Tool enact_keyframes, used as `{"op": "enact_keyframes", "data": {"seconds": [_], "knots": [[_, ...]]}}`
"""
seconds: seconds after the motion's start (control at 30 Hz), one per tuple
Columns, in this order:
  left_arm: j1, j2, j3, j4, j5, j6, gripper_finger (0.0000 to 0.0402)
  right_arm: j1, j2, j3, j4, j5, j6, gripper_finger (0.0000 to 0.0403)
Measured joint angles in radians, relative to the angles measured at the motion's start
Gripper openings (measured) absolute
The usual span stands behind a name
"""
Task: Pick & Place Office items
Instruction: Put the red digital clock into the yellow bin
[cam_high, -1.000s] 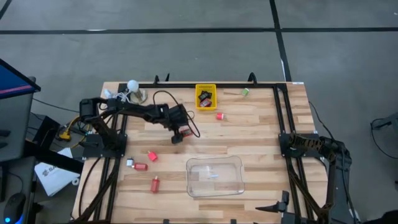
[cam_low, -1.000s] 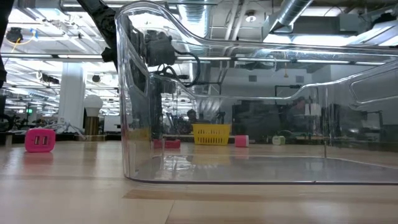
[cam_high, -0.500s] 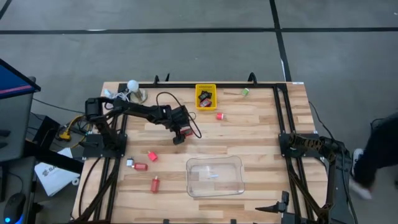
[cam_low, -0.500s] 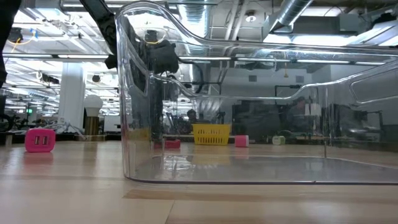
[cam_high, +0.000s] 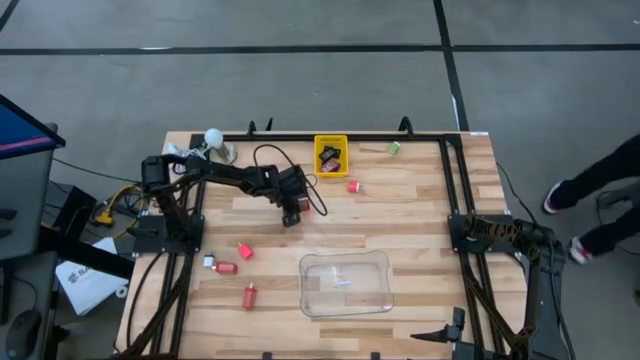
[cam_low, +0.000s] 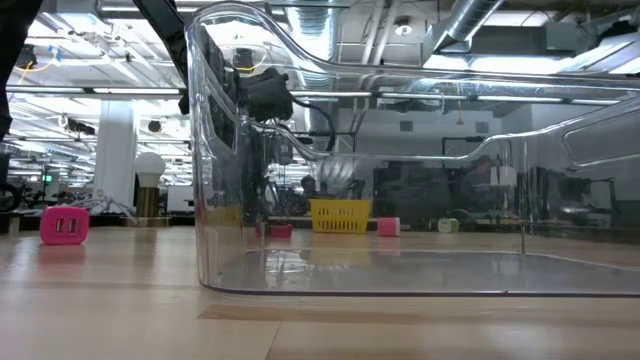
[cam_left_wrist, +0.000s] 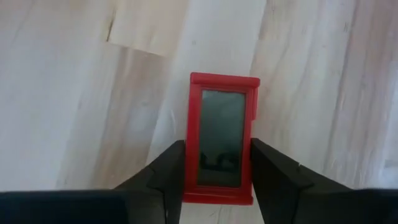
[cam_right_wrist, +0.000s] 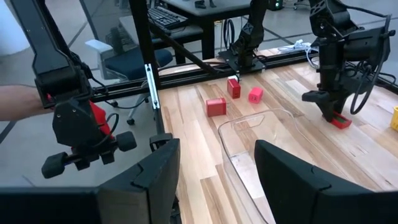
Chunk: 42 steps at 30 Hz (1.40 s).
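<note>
Where the left gripper (cam_high: 291, 215) reaches over the middle of the bench (cam_high: 420, 210), we find its fingers (cam_left_wrist: 163, 177) drawn in against both long sides of a red block (cam_left_wrist: 221, 137) that lies flat on the wood (the wrist view shows each finger touching an edge). We see this block just below and to the left of the yellow basket (cam_high: 330, 156), which holds several small pieces. We note another red piece (cam_high: 353, 186) just beside the basket and a green piece (cam_high: 394, 147) near the far edge. Three more red pieces (cam_high: 243, 251) lie toward the left front, with a small white piece (cam_high: 210, 262) next to one. A clear tray (cam_high: 345, 283) stands at the front centre. We see the right gripper (cam_right_wrist: 214, 177) parked off the front right corner, its fingers apart and holding nothing. A white ball (cam_high: 212, 136) sits at the far left corner. Part of a person (cam_high: 600, 195) shows beyond the right edge.
</note>
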Motion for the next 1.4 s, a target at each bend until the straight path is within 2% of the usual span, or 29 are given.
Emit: {"op": "enact_keyframes", "data": {"seconds": [0.17, 0.33, 0.5, 0.6, 0.77, 1.1, 1.23, 1.4], "knots": [[0.022, -0.032, -0.005, 0.013, 0.040, 0.014, 0.0141, 0.000, 0.000, 0.000, -0.001, 0.000, 0.000, 0.0201], [0.047, -0.140, -0.004, 0.082, 0.159, 0.037, 0.0141, 0.000, 0.000, 0.000, -0.002, 0.000, 0.000, 0.0201], [0.071, -0.238, 0.020, 0.128, 0.155, 0.060, 0.0141, -0.001, 0.000, 0.000, -0.006, 0.000, -0.007, 0.0201], [0.089, -0.249, 0.078, 0.151, 0.167, 0.060, 0.0141, -0.003, 0.000, 0.000, -0.012, 0.001, -0.011, 0.0201], [0.123, -0.165, 0.241, 0.119, 0.154, 0.054, 0.0141, -0.003, 0.000, 0.000, -0.012, 0.003, -0.030, 0.0201], [0.240, 0.179, 0.658, -0.198, 0.163, 0.086, 0.0141, 0.008, 0.000, 0.000, -0.018, 0.001, -0.034, 0.0201], [0.270, 0.255, 0.723, -0.263, 0.172, 0.087, 0.0141, 0.014, 0.000, 0.000, -0.018, 0.001, -0.034, 0.0201], [0.277, 0.303, 0.727, -0.300, 0.179, 0.113, 0.0141, 0.007, 0.000, 0.000, -0.018, 0.006, -0.034, 0.0201]]}}
